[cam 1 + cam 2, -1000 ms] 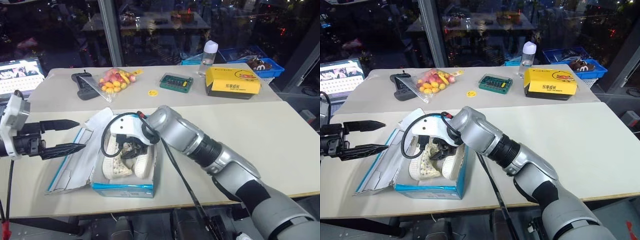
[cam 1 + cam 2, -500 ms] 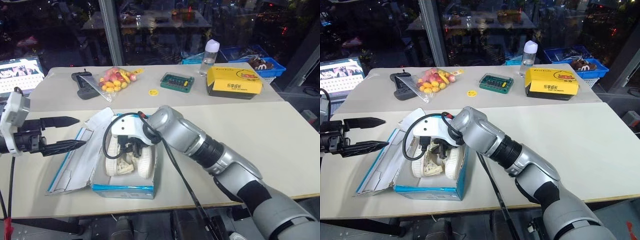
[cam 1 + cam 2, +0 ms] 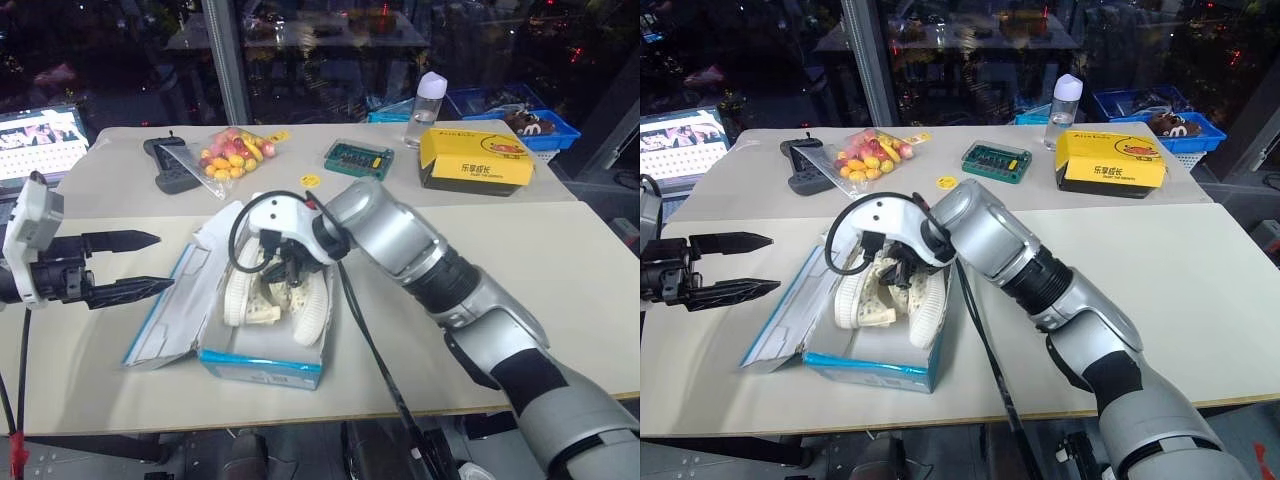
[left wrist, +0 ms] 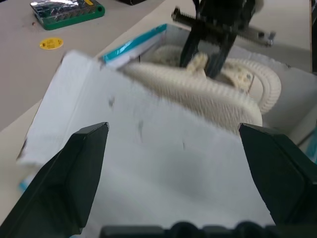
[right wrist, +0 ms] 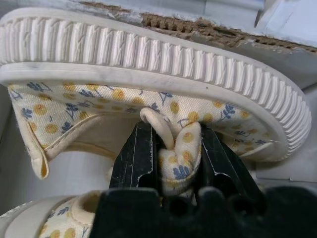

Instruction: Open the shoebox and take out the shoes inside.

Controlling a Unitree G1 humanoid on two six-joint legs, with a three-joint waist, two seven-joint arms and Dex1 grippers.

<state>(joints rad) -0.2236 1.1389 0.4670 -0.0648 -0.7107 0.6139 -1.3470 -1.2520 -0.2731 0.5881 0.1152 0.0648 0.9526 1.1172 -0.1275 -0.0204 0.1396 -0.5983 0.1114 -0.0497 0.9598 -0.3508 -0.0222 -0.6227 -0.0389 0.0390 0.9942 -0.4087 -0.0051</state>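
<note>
A pale table [image 3: 560, 260] before dark night-time windows carries the blue shoebox [image 3: 262, 362] near its front edge, lid [image 3: 178, 310] already flung open toward nine o'clock. The shoes [image 3: 270, 296] sit tilted in the box, not yet out. The right gripper [image 5: 171, 148], bent down into the box from three o'clock, pinches one shoe's strap [image 5: 174, 148] between narrow fingers. The left gripper [image 3: 140, 263] hovers level at nine o'clock beside the lid, fingers spread wide, empty. Lifting both shoes clear appears to remain.
</note>
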